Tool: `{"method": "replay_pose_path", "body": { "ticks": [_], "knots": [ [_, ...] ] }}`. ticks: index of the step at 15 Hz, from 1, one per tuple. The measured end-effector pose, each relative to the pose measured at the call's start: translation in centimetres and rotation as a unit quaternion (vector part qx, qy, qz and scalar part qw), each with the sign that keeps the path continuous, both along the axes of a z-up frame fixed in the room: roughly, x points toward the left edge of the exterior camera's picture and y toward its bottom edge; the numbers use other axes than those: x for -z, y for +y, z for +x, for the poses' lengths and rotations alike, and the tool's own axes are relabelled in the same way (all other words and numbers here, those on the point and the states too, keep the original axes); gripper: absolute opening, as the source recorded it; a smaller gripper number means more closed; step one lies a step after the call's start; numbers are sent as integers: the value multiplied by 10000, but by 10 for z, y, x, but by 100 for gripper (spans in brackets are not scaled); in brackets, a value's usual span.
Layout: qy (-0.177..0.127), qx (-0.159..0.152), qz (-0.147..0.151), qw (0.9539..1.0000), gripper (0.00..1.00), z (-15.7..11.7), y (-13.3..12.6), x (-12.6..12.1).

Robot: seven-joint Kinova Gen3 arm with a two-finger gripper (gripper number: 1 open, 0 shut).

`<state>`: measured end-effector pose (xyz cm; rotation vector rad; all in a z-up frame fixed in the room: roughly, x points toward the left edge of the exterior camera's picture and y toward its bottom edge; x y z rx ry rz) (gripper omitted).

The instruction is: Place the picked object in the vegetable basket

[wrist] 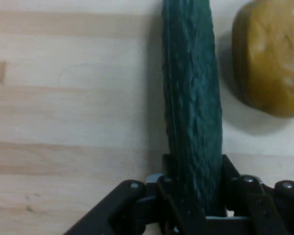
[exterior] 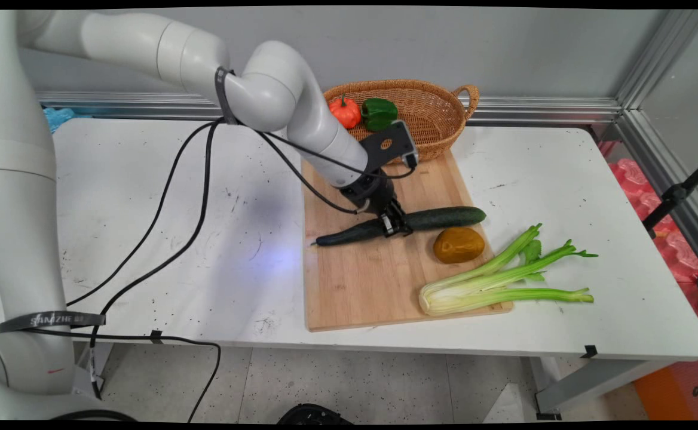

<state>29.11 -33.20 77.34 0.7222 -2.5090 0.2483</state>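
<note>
The hand (exterior: pixel 395 225) is down on the cutting board (exterior: pixel 373 280), its 2 fingers (wrist: pixel 232 176) closed snugly around the middle of a long dark cucumber (exterior: pixel 406 224) that lies flat across the board. Just beside the cucumber sits a brownish-yellow potato (exterior: pixel 458 245), and a bunch of celery (exterior: pixel 498 278) lies over the board's near right corner. At the back of the desk (exterior: pixel 564 197), a wicker basket (exterior: pixel 438 113) holds a small orange pumpkin (exterior: pixel 345 111) and a green pepper (exterior: pixel 379 113).
</note>
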Motion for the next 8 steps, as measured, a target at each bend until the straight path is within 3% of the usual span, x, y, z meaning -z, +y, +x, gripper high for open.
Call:
{"method": "replay_pose_path", "body": {
  "ticks": [5,8],
  "knots": [
    [45,68,-229,9997,0,-1,-22,-34],
    [102,105,-513,9986,0,-2,-49,-65]
  ]
}}
